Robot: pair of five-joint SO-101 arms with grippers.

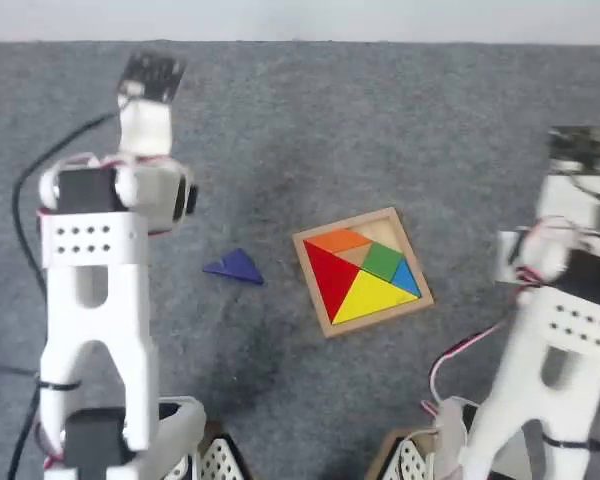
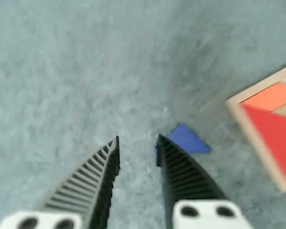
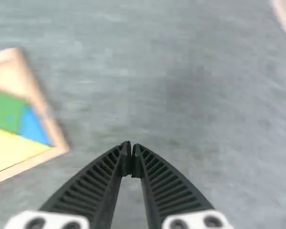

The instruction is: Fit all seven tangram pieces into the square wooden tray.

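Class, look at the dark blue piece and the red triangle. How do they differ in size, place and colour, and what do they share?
Place: the dark blue piece lies loose on the grey mat, apart from the wooden tray; the red triangle is seated inside it. Size: the dark blue piece is clearly smaller than the red triangle. Colour: one is dark blue, the other red. Both lie flat.
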